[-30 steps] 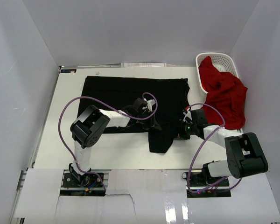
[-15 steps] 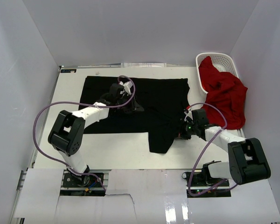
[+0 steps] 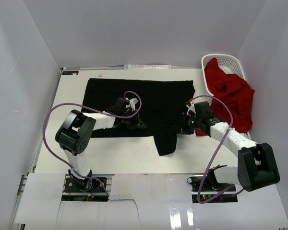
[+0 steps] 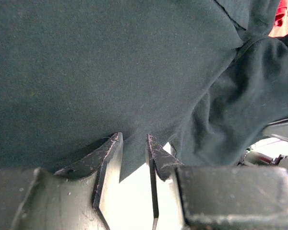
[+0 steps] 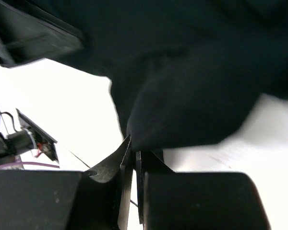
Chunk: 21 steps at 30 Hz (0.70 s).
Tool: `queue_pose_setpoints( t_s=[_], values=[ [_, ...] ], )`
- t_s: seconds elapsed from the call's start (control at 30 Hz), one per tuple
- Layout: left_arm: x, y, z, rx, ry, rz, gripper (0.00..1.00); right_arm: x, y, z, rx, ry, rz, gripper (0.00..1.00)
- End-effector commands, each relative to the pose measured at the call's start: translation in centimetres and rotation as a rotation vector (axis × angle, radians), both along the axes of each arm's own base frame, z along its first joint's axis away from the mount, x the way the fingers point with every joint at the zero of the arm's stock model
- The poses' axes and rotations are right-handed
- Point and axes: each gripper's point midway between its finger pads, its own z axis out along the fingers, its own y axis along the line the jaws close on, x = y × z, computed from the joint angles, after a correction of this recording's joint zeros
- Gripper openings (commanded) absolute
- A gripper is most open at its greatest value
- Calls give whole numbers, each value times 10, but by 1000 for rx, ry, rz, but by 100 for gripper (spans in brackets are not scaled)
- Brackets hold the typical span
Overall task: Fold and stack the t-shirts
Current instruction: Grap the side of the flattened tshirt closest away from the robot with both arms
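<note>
On the white counter the black t-shirt lies spread about the centre. Its 5 o'clock corner trails as a loose flap, and no fold looks finished. The red t-shirt spills from the basket at 2 o'clock, so folding both and stacking are left. The right fingers are closed on a black fold at 3 o'clock. The left fingers stand slightly apart at the near hem.
</note>
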Motion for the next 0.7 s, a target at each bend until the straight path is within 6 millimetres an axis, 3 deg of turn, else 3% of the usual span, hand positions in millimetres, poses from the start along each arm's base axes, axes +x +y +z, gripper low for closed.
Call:
queue_pose_setpoints(
  t_s=[0.0,0.07,0.1,0.13,0.17,0.2,0.37,0.5,0.53,0.67],
  values=[
    [1,-3,3,-9,-32,-16,36,20,20,22,26,-24,24,9],
    [1,-2,3,-10,-29,-16,36,31,30,28,30,-23,32,10],
    [0,-2,2,-8,-26,-14,36,43,39,42,41,-52,40,11],
    [-1,-2,2,-9,-24,-15,36,49,45,33,34,-18,48,11],
    [-1,-1,2,-8,-23,-13,36,61,57,45,62,-34,58,11],
    [-1,-1,2,-9,-23,-13,36,69,64,32,60,4,65,11],
    [-4,-1,1,-14,-15,-6,36,119,103,26,143,-6,114,14],
    [-6,-2,2,-26,-8,-8,36,141,119,22,119,-30,133,39],
    [-6,-2,2,-26,-7,-8,36,147,121,29,103,-55,133,46],
    [-6,-3,7,-34,-12,-12,36,147,117,38,45,-105,141,50]
  ],
)
